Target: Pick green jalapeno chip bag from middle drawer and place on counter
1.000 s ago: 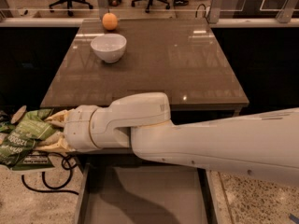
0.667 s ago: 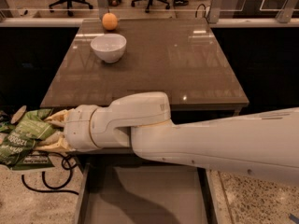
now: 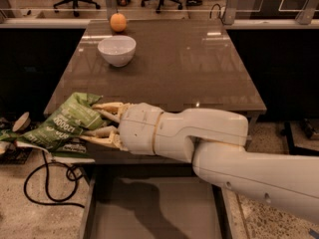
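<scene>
The green jalapeno chip bag [image 3: 62, 124] is held in the end effector [image 3: 93, 121], out of the middle drawer [image 3: 154, 210] and at the front-left corner of the tabletop [image 3: 199, 68]. The two pale fingers [image 3: 108, 106] are seen clamped on the bag's right end, one above and one below, with the foil pinched between them. A grip at one end is judged to suit a limp, crinkly bag: the rest trails free and nothing is crushed.

Most of the bag is carried past the tabletop's front edge, over the floor. Only its upper right part overlaps the corner, and contact with the surface cannot be told. The drawer is left pulled open below the arm, its grey floor in shadow. The pick is judged done and the placing not yet done.

The bag's long axis is laid diagonally, from upper right at the fingers to lower left. The free end is pointed left and downward, away from the arm. The printed face with pale lettering is turned up toward the camera.

A white bowl [image 3: 117, 49] and an orange fruit [image 3: 118, 22] are set at the far left of the tabletop, well apart from the bag. A black cable [image 3: 47, 183] is looped on the floor beneath the bag.
</scene>
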You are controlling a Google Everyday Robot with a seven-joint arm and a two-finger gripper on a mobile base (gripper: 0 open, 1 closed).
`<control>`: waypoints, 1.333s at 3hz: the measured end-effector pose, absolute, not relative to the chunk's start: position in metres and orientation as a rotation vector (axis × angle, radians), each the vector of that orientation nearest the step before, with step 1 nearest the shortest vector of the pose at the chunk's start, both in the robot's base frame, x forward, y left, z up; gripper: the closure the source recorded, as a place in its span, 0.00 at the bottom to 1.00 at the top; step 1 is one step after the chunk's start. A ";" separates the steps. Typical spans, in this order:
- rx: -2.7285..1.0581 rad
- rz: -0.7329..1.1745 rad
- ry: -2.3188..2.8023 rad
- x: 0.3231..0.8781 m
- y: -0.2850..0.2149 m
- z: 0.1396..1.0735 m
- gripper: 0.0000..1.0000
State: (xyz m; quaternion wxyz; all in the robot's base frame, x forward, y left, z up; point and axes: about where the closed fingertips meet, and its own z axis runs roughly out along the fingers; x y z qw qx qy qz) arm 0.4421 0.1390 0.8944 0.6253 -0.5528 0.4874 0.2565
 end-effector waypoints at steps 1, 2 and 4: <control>-1.081 0.538 1.066 0.453 0.076 0.917 1.00; -0.908 0.484 1.052 0.462 0.016 0.942 1.00; -0.790 0.424 1.109 0.464 -0.028 0.961 1.00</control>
